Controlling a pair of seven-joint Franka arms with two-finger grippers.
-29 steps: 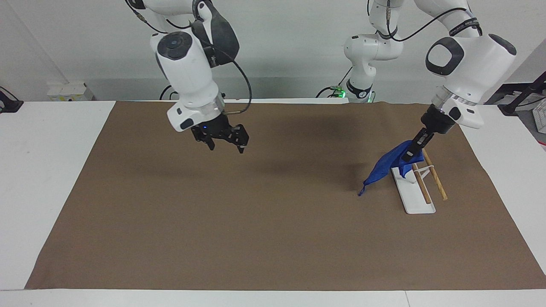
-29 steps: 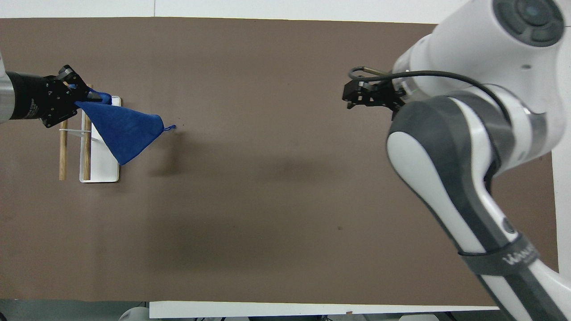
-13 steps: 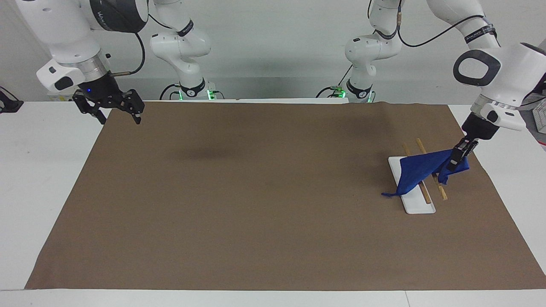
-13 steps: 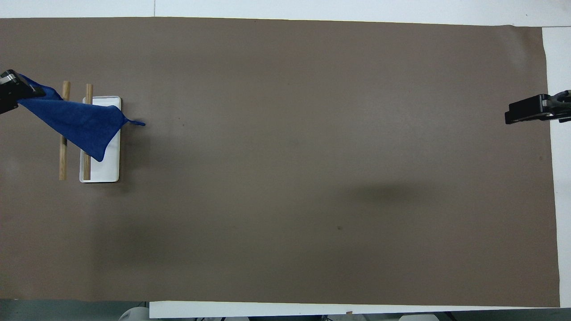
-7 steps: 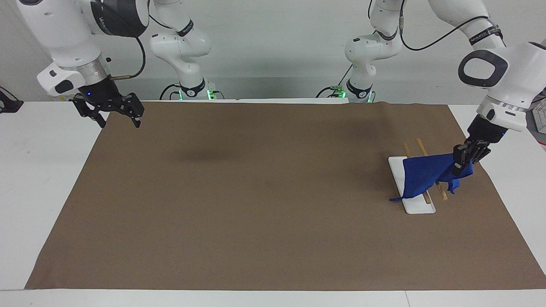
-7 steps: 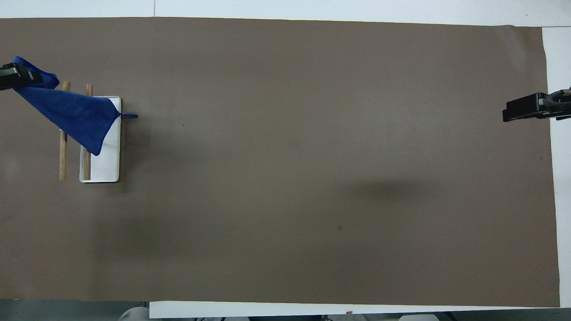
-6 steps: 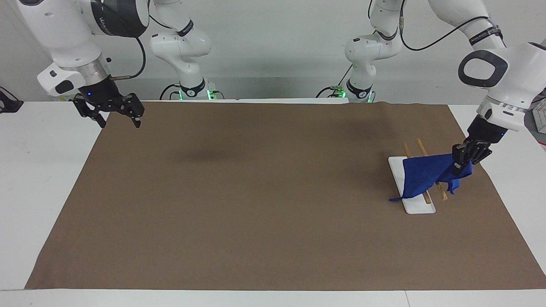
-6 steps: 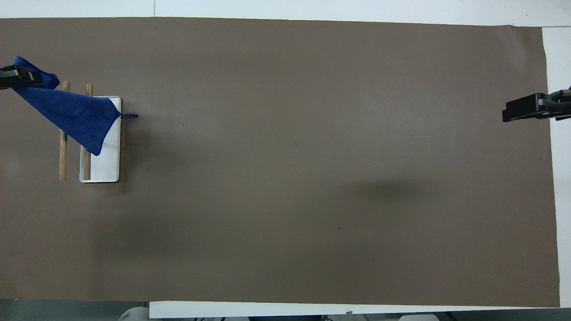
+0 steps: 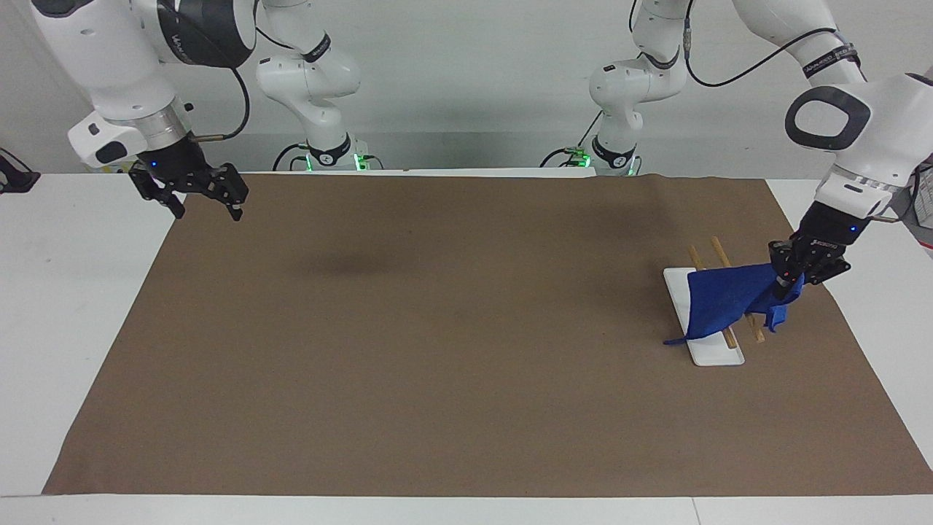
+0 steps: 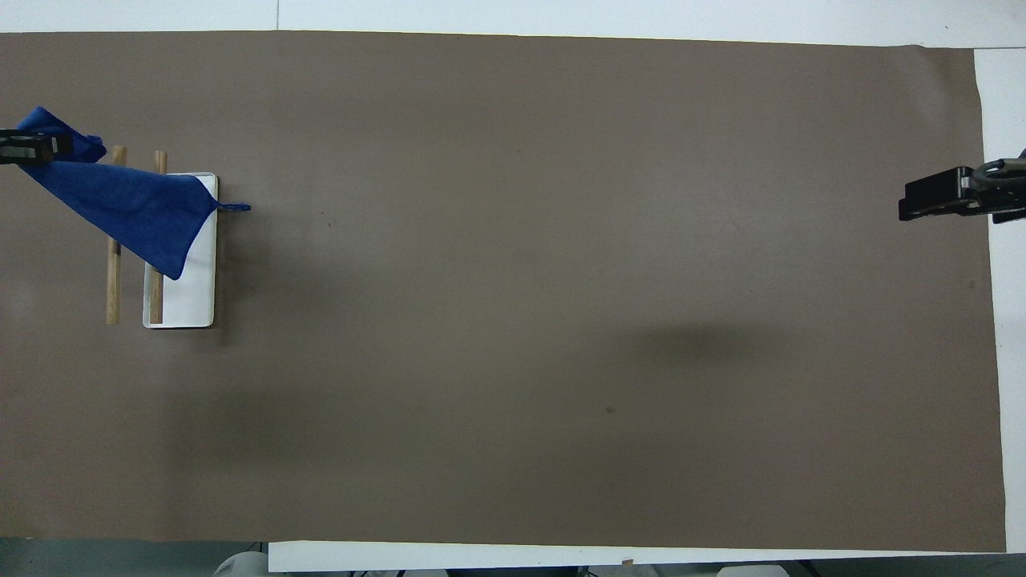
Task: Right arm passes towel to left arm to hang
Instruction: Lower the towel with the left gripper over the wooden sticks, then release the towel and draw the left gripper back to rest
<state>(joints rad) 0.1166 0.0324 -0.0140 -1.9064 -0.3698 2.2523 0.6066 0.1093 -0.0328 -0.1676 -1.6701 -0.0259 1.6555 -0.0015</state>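
The blue towel (image 9: 725, 300) (image 10: 132, 212) is draped over the two wooden bars (image 9: 756, 334) (image 10: 113, 280) of a small rack with a white base (image 9: 714, 351) (image 10: 192, 296), at the left arm's end of the table. One towel corner is pinched in my left gripper (image 9: 784, 286) (image 10: 32, 148), which is shut on it just past the bars. The towel's loop string (image 9: 672, 340) (image 10: 237, 207) hangs off the opposite corner. My right gripper (image 9: 208, 214) (image 10: 934, 200) hangs open and holds nothing over the mat's edge at the right arm's end.
A large brown mat (image 9: 437, 328) (image 10: 513, 320) covers most of the white table (image 9: 73, 306). A dark object (image 9: 14, 180) sits at the table's edge at the right arm's end.
The left gripper has drawn the towel across the rack's bars toward the left arm's end and sunk a little. The right arm has pulled back to its own end and now waits.
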